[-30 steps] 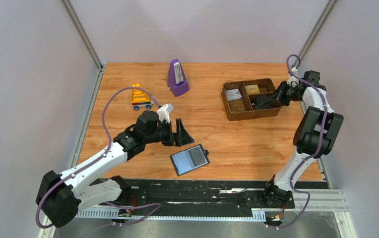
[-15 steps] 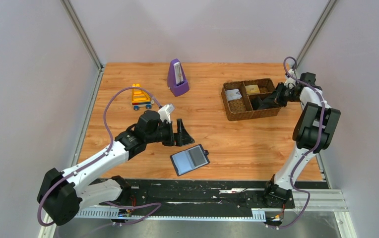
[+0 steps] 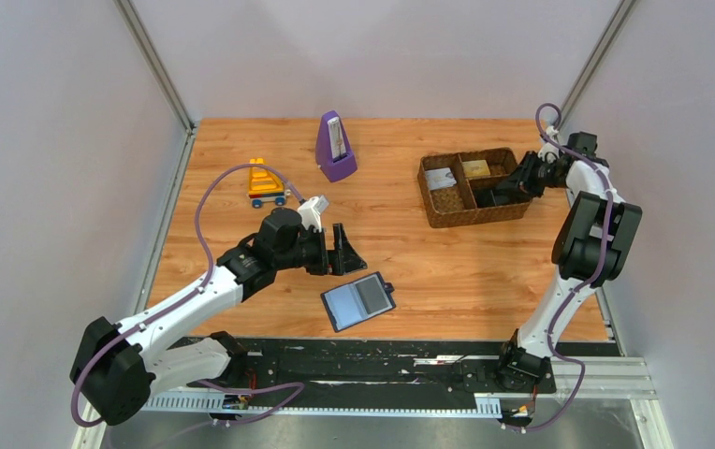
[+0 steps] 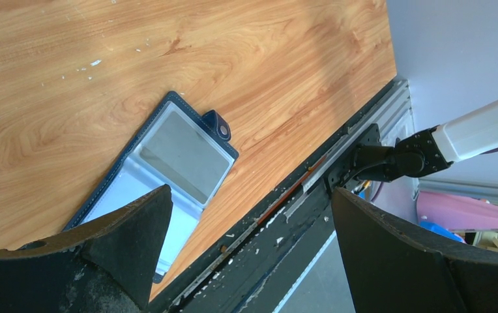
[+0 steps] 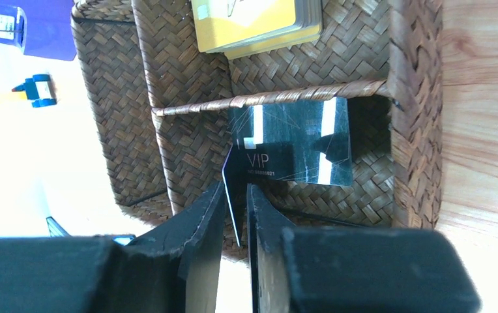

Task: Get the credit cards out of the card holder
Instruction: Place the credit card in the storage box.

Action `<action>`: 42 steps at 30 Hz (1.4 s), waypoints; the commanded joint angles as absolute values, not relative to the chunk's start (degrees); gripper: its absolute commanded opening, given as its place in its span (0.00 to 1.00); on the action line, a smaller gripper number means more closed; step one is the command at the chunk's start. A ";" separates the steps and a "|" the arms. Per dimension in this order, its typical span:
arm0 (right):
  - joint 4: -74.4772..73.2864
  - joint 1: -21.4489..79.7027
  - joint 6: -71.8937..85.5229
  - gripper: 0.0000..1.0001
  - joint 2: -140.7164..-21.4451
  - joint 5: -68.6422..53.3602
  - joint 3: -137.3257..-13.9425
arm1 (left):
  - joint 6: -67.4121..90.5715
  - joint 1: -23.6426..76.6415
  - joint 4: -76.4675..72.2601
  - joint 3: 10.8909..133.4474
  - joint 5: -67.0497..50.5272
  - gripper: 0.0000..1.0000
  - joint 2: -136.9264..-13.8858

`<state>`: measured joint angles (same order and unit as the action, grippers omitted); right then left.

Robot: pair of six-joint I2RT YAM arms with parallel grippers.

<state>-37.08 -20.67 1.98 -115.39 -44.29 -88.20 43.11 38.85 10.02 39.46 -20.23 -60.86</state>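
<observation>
Two dark cards meet at the woven basket point(image 5: 416, 98): a VIP card point(image 5: 292, 147) lies flat in an end compartment, and a second credit card point(image 5: 228, 176) stands edge-on, loose between the right gripper's parted fingers. A gold card point(image 5: 256, 23) fills the neighbouring cell. The holder point(image 4: 181, 153) lies open on the table point(image 4: 266, 59), near the left gripper point(image 4: 249, 199), its fingers spread wide.

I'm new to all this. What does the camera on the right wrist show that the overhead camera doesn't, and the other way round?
Only the right wrist view: the VIP lettering on a dark credit card lying in the basket, and a second card edge-on, loose between the right tool's parted fingers. Only the overhead view: the left arm and the left tool, open, near the opened card holder. Both: the woven basket and the yellow card inside it.
</observation>
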 commanded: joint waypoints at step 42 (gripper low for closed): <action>-40.42 -17.23 -7.64 0.25 -114.83 -39.87 -90.22 | 41.18 37.80 8.79 40.89 -20.30 1.00 -61.22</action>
